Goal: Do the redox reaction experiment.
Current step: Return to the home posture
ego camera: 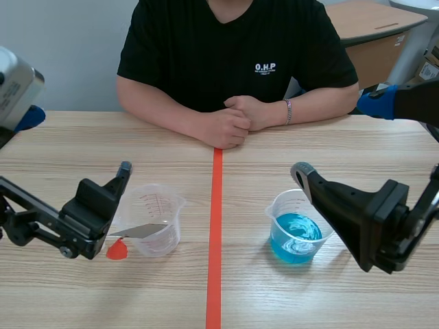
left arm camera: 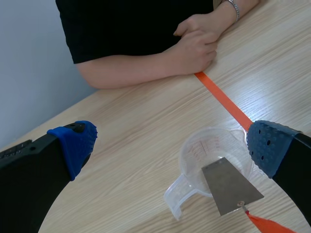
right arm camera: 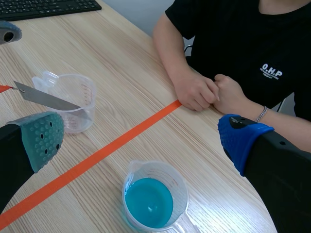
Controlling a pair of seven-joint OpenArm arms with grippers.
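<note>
Metal sheet (left arm camera: 231,187) leaning in clear cup (left arm camera: 194,148), ahead of left hand (left arm camera: 167,143).

Light wood table (ego camera: 274,295), orange tape line (ego camera: 215,240) down the middle. Left of it, a clear cup (ego camera: 154,219) with a metal strip (ego camera: 140,231) leaning in it; right, a cup of blue liquid (ego camera: 296,229). A person's clasped hands (ego camera: 233,120) rest at the far edge.

Across the wooden table (ego camera: 357,147) sits a person (ego camera: 233,48) in a black T-shirt, forearms resting on it, a bracelet (ego camera: 288,112) on one wrist. A black keyboard (right arm camera: 43,7) lies on the table, well apart from them.
</note>
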